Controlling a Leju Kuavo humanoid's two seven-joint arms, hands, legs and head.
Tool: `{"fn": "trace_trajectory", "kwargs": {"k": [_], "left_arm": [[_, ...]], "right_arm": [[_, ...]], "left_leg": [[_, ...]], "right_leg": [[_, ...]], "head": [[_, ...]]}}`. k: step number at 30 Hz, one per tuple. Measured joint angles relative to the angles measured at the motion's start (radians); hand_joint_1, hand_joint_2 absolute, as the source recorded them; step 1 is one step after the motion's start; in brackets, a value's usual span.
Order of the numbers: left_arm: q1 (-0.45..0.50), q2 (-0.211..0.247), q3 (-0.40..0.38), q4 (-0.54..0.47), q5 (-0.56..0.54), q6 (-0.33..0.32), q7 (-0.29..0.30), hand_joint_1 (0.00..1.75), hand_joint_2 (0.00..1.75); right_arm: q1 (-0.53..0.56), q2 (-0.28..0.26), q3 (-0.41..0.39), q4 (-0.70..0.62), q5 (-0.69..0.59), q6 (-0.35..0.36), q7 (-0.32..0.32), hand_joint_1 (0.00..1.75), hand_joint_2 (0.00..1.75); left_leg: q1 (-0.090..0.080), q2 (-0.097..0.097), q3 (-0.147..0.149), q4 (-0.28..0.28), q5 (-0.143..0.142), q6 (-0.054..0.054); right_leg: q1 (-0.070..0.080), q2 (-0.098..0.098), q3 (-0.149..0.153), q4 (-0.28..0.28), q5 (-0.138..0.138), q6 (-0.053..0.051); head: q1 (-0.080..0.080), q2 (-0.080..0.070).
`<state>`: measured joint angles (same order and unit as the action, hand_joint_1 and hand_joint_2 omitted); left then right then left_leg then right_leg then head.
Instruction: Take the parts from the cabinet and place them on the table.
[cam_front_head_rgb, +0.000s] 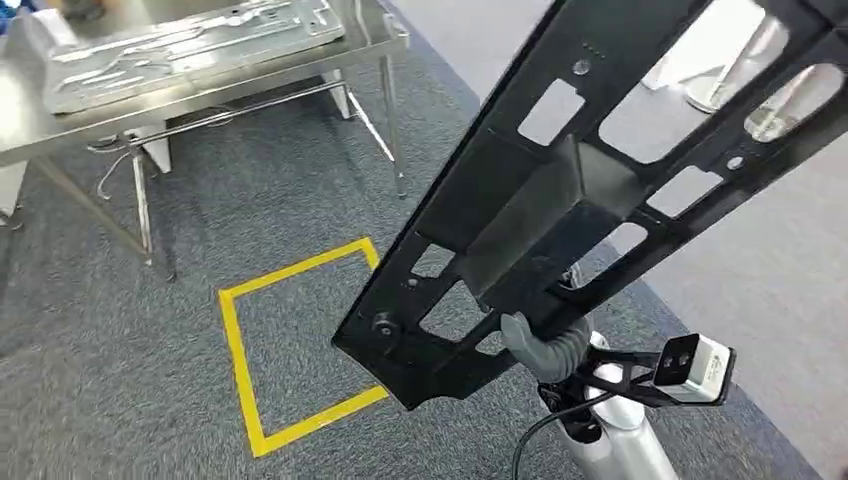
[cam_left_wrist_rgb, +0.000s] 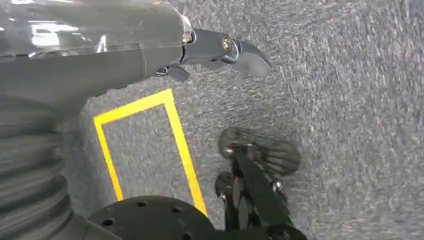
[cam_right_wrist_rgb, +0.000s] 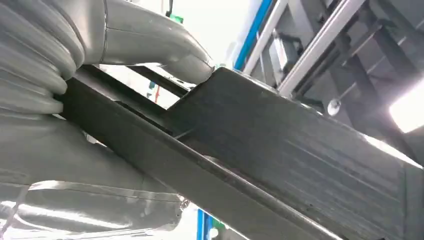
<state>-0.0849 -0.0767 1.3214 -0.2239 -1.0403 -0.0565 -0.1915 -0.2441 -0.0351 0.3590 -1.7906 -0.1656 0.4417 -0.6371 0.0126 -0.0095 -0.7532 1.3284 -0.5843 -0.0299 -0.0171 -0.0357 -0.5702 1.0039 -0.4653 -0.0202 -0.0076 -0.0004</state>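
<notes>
Right hand grips the long black part, held tilted over grey carpet with a yellow taped square. Metal table stands well apart. Left hand hangs empty, fingers apart.

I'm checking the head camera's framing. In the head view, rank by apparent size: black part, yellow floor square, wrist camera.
1. Black part, largest, though nearness to the camera inflates it.
2. Yellow floor square.
3. Wrist camera, smallest.
</notes>
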Motion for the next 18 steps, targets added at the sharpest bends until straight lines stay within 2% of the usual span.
{"fn": "trace_trajectory", "kwargs": {"k": [1, 2, 3, 4, 5, 6, 9, 10, 11, 12, 13, 14, 15, 16, 17, 18], "left_arm": [[0.002, 0.0, 0.0, 0.0, 0.0, 0.0, 0.0, 0.0, 1.75], [0.004, 0.002, 0.0, 0.0, 0.0, 0.0, 0.0, 0.0, 1.75], [0.004, 0.003, 0.0, 0.0, 0.001, 0.0, -0.001, 0.0, 1.75], [0.003, 0.003, 0.0, 0.0, 0.002, 0.0, -0.002, 0.0, 1.75], [0.0, 0.003, 0.0, 0.0, 0.003, 0.0, -0.003, 0.0, 1.75], [-0.003, 0.003, 0.0, 0.0, 0.003, 0.0, -0.004, 0.0, 1.75], [0.002, 0.003, 0.0, 0.0, 0.005, 0.0, -0.005, 0.0, 1.75], [0.004, 0.003, 0.0, 0.0, 0.006, -0.001, -0.005, 0.0, 1.75], [0.004, 0.002, 0.0, 0.0, 0.009, -0.002, -0.007, 0.0, 1.75], [0.002, 0.002, 0.0, 0.0, 0.01, -0.003, -0.008, 0.0, 1.75], [-0.001, 0.002, 0.0, 0.0, 0.012, -0.004, -0.009, 0.0, 1.75], [-0.002, 0.001, 0.001, 0.0, 0.013, -0.003, -0.01, 0.0, 1.75], [-0.003, 0.0, 0.002, 0.0, 0.017, -0.003, -0.01, 0.0, 1.75], [-0.002, -0.001, 0.005, 0.0, 0.021, -0.002, -0.01, 0.0, 1.75], [-0.001, -0.002, 0.006, 0.0, 0.023, 0.001, -0.01, 0.0, 1.75], [-0.001, -0.004, 0.008, 0.0, 0.024, 0.003, -0.01, 0.0, 1.75]], "right_arm": [[0.0, 0.0, 0.0, 0.002, 0.0, -0.002, 0.0, 1.75, 1.75], [0.0, 0.0, 0.0, 0.002, 0.0, -0.004, 0.0, 1.75, 1.75], [0.0, 0.0, 0.0, 0.002, -0.002, -0.005, 0.0, 1.75, 1.75], [-0.002, 0.0, 0.001, 0.002, -0.002, -0.005, 0.0, 1.75, 1.75], [-0.003, 0.0, 0.001, 0.002, -0.002, -0.003, 0.0, 1.75, 1.75], [-0.005, 0.0, 0.001, 0.002, -0.003, -0.002, -0.001, 1.75, 1.75], [-0.01, 0.0, 0.005, 0.002, -0.005, 0.0, -0.001, 1.75, 1.75], [-0.013, 0.0, 0.006, 0.002, -0.005, 0.0, -0.001, 1.75, 1.75], [-0.016, 0.0, 0.007, 0.002, -0.006, 0.0, 0.001, 1.75, 1.75], [-0.018, 0.0, 0.007, 0.003, -0.008, 0.003, 0.001, 1.75, 1.75], [-0.017, 0.0, 0.007, 0.004, -0.009, 0.005, 0.001, 1.75, 1.75], [-0.017, 0.0, 0.008, 0.008, -0.01, 0.008, 0.003, 1.75, 1.75], [-0.017, 0.0, 0.01, 0.011, -0.011, 0.009, 0.004, 1.75, 1.75], [-0.018, 0.0, 0.01, 0.015, -0.014, 0.008, 0.009, 1.75, 1.75], [-0.023, 0.0, 0.011, 0.016, -0.022, 0.007, 0.019, 1.75, 1.75], [-0.032, 0.0, 0.011, 0.016, -0.033, 0.006, 0.034, 1.75, 1.75]], "left_leg": [[0.002, 0.003, 0.004, -0.012, 0.02, -0.001], [0.002, 0.006, 0.033, -0.072, 0.059, -0.001], [0.002, 0.016, 0.084, -0.167, 0.106, 0.001], [0.0, 0.047, 0.138, -0.265, 0.147, 0.006], [-0.007, 0.094, 0.164, -0.319, 0.144, 0.012], [-0.012, 0.077, 0.162, -0.322, 0.146, 0.026], [-0.017, 0.046, 0.154, -0.321, 0.144, 0.041], [-0.005, 0.034, 0.164, -0.331, 0.151, 0.05], [-0.006, 0.024, 0.165, -0.332, 0.152, 0.054], [-0.005, 0.016, 0.164, -0.332, 0.152, 0.058], [-0.005, 0.005, 0.164, -0.332, 0.151, 0.061], [-0.007, -0.008, 0.163, -0.331, 0.151, 0.063], [-0.009, -0.022, 0.163, -0.33, 0.151, 0.063], [-0.01, -0.036, 0.165, -0.33, 0.151, 0.063], [-0.011, -0.05, 0.166, -0.329, 0.151, 0.062], [-0.011, -0.064, 0.167, -0.326, 0.15, 0.061]], "right_leg": [[0.0, -0.012, 0.002, 0.0, -0.002, 0.001], [0.0, -0.024, 0.005, 0.0, -0.005, 0.003], [0.0, -0.036, 0.011, 0.0, -0.009, 0.006], [0.0, -0.046, 0.018, 0.0, -0.013, 0.01], [0.006, -0.054, 0.022, 0.001, -0.017, 0.016], [0.011, -0.062, 0.022, 0.002, -0.019, 0.022], [0.012, -0.091, 0.03, -0.003, -0.023, 0.038], [0.007, -0.088, 0.032, 0.002, -0.032, 0.047], [0.004, -0.041, 0.025, 0.03, -0.051, 0.05], [0.003, -0.001, -0.007, 0.095, -0.09, 0.05], [0.002, 0.019, -0.047, 0.178, -0.13, 0.052], [0.003, 0.028, -0.092, 0.264, -0.163, 0.053], [0.004, 0.03, -0.125, 0.319, -0.173, 0.052], [0.004, 0.03, -0.132, 0.32, -0.155, 0.05], [0.004, 0.032, -0.116, 0.275, -0.116, 0.047], [0.004, 0.038, -0.082, 0.191, -0.062, 0.042]], "head": [[0.0, 0.0], [0.0, 0.0], [0.0, 0.0], [0.0, 0.0], [0.0, 0.0], [0.0, 0.0], [0.001, 0.0], [0.0, 0.0], [0.001, 0.0], [0.001, 0.0], [0.001, 0.0], [0.001, 0.0], [0.001, 0.0], [0.001, 0.0], [0.001, 0.0], [0.001, 0.0]]}}
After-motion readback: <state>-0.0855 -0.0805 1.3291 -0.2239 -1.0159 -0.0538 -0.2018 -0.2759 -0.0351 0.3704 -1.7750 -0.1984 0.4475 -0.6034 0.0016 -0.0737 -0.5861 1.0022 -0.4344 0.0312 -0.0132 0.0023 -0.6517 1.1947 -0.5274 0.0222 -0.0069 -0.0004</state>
